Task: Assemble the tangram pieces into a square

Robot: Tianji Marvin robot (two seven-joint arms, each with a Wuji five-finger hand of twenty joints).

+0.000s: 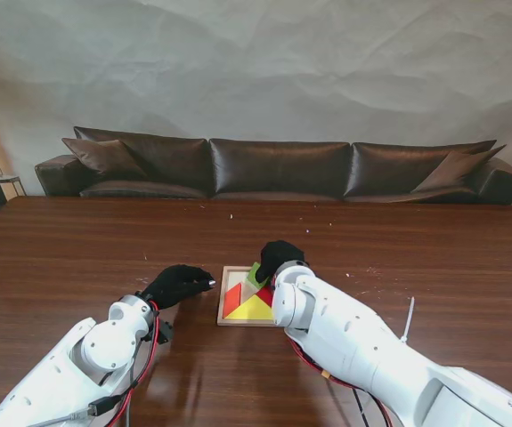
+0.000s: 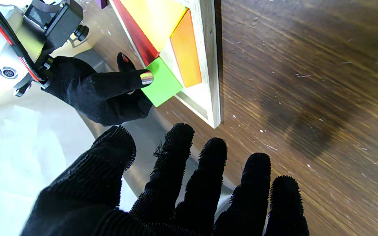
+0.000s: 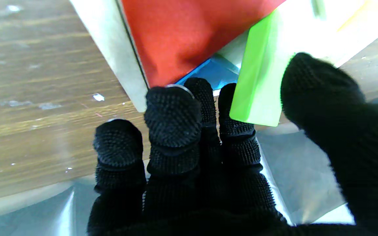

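Both my hands wear black knit gloves: the left hand [image 1: 177, 285] and the right hand [image 1: 277, 258]. My arms are white with red cables. The tray [image 1: 223, 307] is pale wood; in it I see an orange piece [image 1: 231, 301], a yellow piece [image 1: 255, 309], a red piece [image 3: 189, 36], a blue piece [image 3: 213, 72] and a bright green piece [image 2: 162, 82]. The table [image 1: 77, 249] is dark brown wood grain.

Rt hand [image 1: 278, 258] blocks tray [image 1: 223, 313] far side; left side open.

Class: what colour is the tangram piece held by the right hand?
Bright green piece, in the right hand; right wrist view.
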